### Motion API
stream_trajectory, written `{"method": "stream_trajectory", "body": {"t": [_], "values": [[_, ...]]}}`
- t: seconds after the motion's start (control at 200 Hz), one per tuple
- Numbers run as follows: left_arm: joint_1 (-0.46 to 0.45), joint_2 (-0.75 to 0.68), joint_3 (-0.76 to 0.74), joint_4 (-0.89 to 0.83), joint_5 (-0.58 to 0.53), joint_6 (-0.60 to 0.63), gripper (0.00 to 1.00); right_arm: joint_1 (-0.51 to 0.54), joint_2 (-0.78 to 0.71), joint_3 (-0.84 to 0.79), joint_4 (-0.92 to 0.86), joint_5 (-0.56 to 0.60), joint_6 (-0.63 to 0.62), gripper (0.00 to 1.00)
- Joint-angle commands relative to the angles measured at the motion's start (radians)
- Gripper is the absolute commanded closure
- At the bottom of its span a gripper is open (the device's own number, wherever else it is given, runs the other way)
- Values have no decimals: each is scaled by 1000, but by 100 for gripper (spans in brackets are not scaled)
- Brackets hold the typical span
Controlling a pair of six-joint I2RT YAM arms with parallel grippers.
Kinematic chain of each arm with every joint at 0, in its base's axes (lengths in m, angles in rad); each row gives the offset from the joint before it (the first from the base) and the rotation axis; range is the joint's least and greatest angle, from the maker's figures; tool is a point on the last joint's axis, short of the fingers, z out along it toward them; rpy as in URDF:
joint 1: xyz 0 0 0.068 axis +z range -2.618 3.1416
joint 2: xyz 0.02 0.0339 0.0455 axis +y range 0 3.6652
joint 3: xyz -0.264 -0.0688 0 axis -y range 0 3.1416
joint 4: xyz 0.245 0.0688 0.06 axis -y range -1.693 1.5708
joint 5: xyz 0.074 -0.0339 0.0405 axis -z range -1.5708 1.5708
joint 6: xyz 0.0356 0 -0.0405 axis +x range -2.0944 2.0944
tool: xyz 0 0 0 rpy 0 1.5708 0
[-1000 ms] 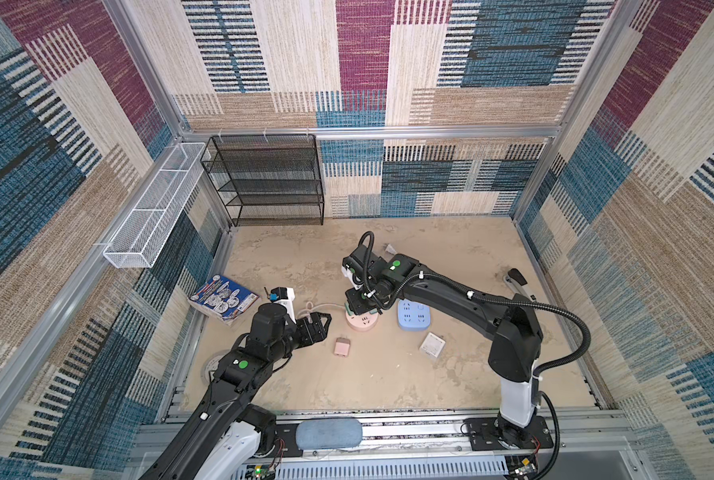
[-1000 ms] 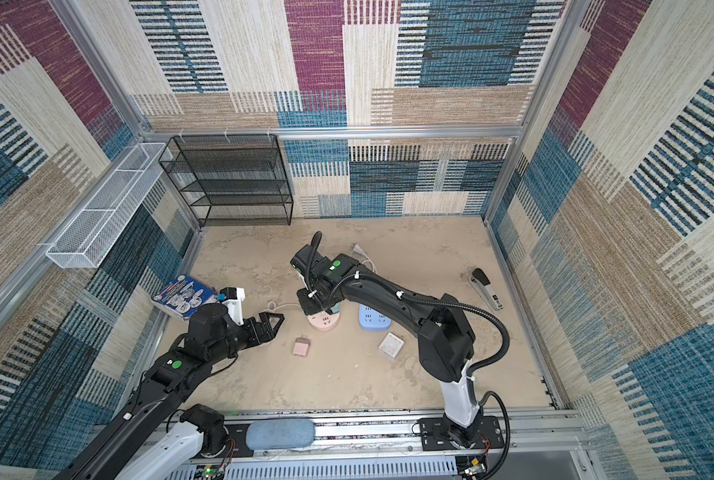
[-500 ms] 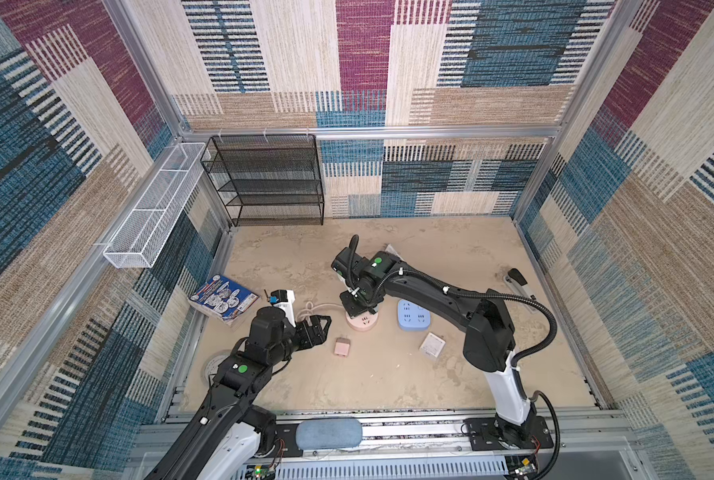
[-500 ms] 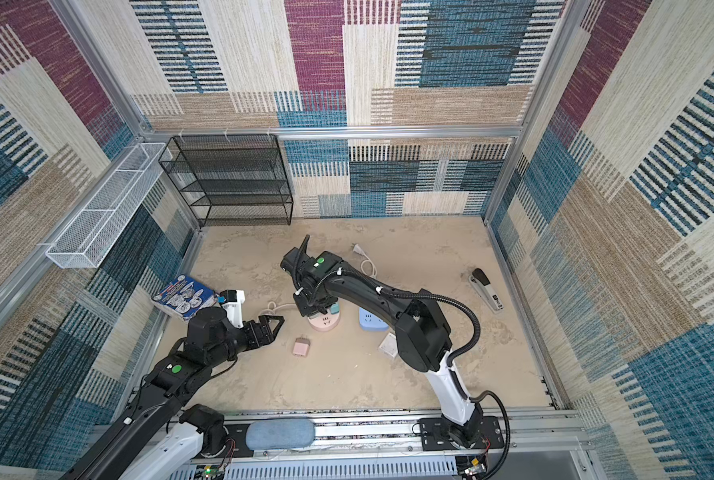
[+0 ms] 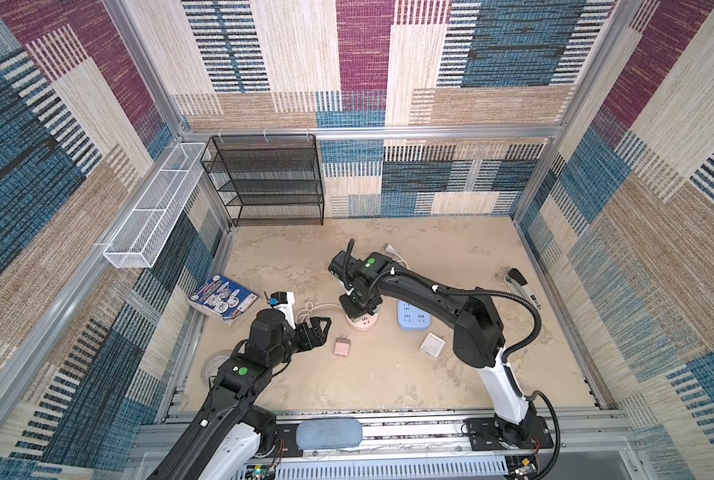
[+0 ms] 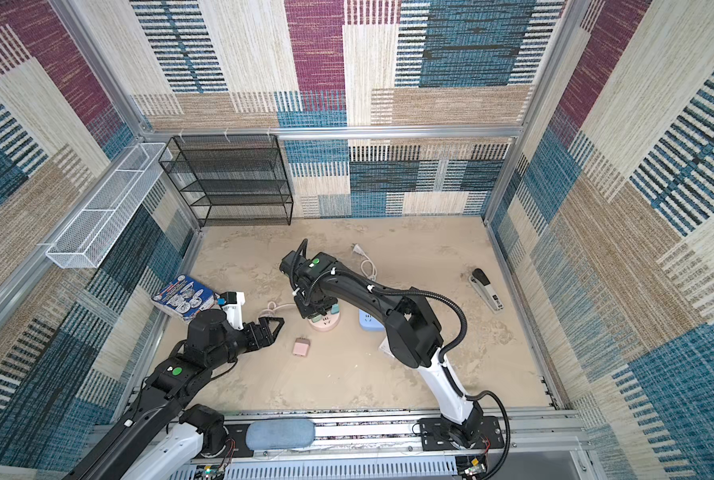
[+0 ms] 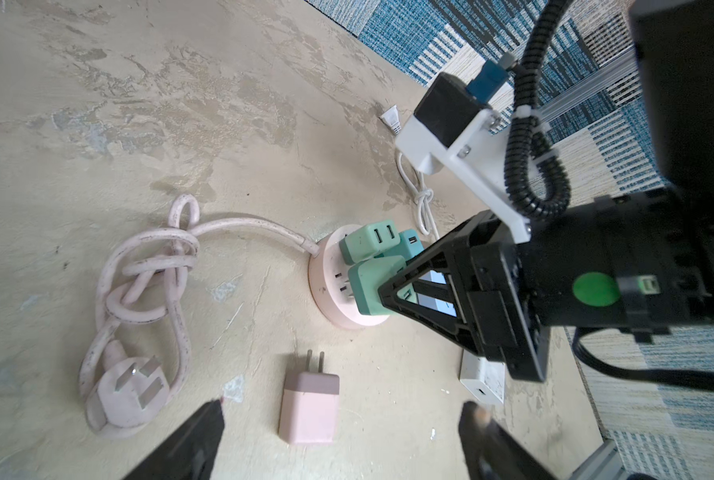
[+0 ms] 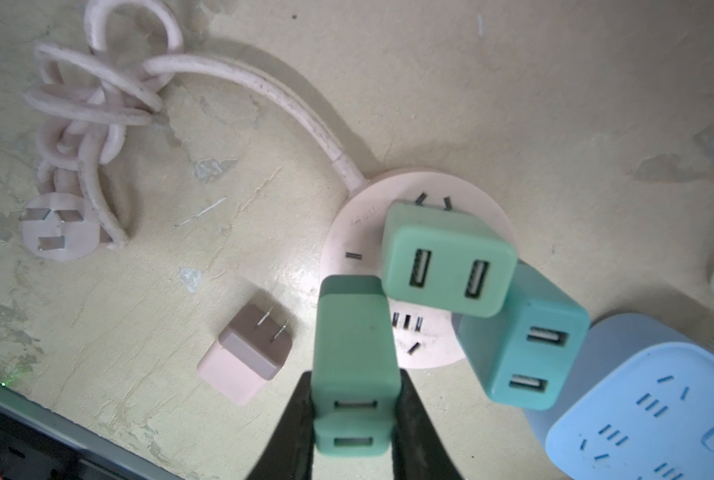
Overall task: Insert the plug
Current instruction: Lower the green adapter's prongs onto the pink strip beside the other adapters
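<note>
**Now holding the green plug tilted over the round socket**

Looking from above, in both top views we are holding the right gripper (image 5: 357, 308) directly over the round socket (image 5: 365, 326). The left gripper (image 5: 321, 328) is hovering with its jaws spread wide, empty. It is sitting just beside the pink adapter (image 5: 341, 347), which is lying on the table (image 5: 388, 374) apart from the socket. So the right arm is the nearer one and is doing the work.

Moving to the left wrist view, we are clamping the green plug (image 7: 378, 286) by its sides. Its long axis is running from the right gripper down to the socket face, tilted rather than square to it. Its prongs are meeting the face near a pair of slots, but we cannot tell how deep they are sitting.

Turning to the right wrist view, the plug is pointing straight away from the right gripper, just beside two seated green adapters (image 8: 446, 266). We are judging that the tilt needs righting before pressing down.
</note>
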Motion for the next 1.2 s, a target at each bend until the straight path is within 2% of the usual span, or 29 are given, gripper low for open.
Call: {"method": "stream_trajectory", "body": {"t": [0.0, 0.781, 1.197], "values": [[1, -3, -6, 39, 7, 20, 7, 1, 4, 6, 1, 9, 1, 100], [8, -23, -26, 41, -1, 20, 7, -15, 59, 50, -28, 23, -10, 100], [10, -21, -33, 49, 0, 20, 7, -21, 157, 145, -68, 18, -13, 100]]}}
